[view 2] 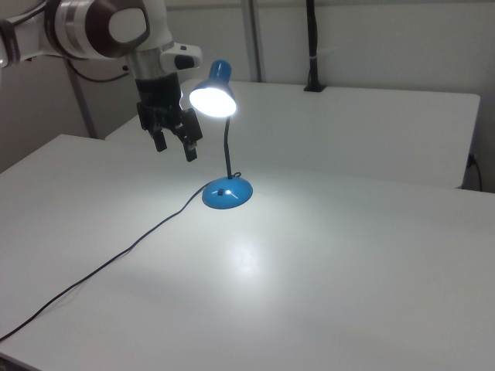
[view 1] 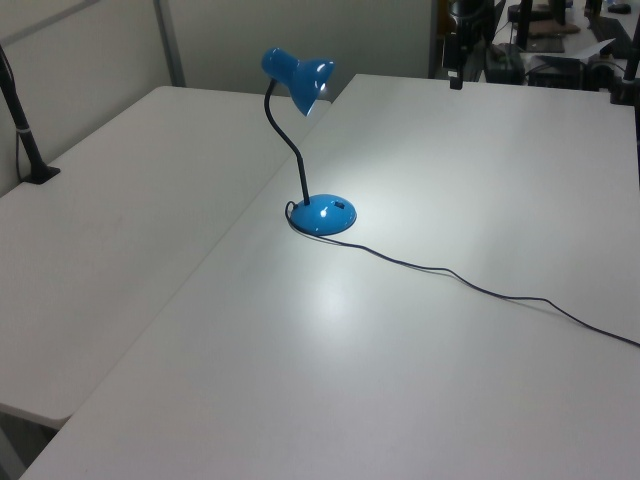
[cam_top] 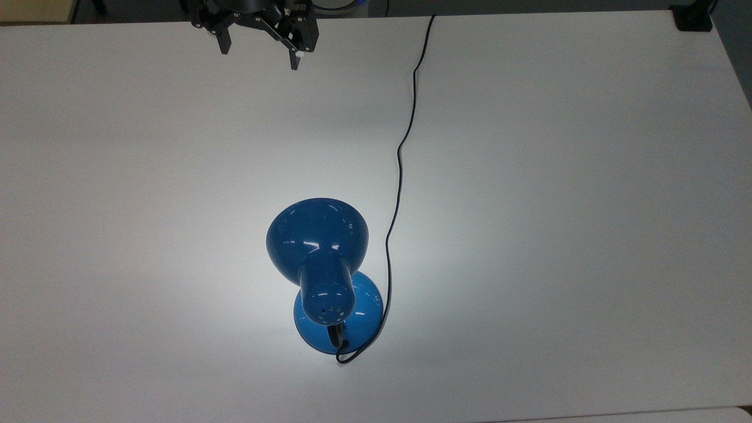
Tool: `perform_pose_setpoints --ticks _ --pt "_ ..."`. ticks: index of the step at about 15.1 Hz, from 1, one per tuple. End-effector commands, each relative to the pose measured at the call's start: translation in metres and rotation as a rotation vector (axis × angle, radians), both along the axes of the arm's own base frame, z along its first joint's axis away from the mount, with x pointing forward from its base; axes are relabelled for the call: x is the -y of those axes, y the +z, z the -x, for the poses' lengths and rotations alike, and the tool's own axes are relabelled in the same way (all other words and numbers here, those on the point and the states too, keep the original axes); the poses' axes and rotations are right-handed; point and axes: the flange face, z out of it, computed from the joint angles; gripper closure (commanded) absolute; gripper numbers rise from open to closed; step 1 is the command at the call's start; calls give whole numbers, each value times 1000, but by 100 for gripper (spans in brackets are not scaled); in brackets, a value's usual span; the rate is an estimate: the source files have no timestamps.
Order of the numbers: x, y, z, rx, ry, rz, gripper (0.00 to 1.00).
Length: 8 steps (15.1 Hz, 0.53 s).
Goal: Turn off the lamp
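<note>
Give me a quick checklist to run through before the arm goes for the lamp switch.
1. Lamp lit: ok, the shade glows in the right view and a bright pool lies on the table.
2. Gripper open: ok, fingers spread apart.
3. Gripper clear of lamp: ok, it hangs near the table's far edge at the top view's top.
4. Switch on base located: ok, a small dark mark shows on it.
5. Cord out of the path: ok, it runs along the top view's right of the lamp.
</note>
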Motion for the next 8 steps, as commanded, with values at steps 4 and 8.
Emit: perform_pose_setpoints --ticks 4,8 --pt "3 -10 -4 1 46 7 8" --pt "7 -10 -5 -2 154 -12 85"
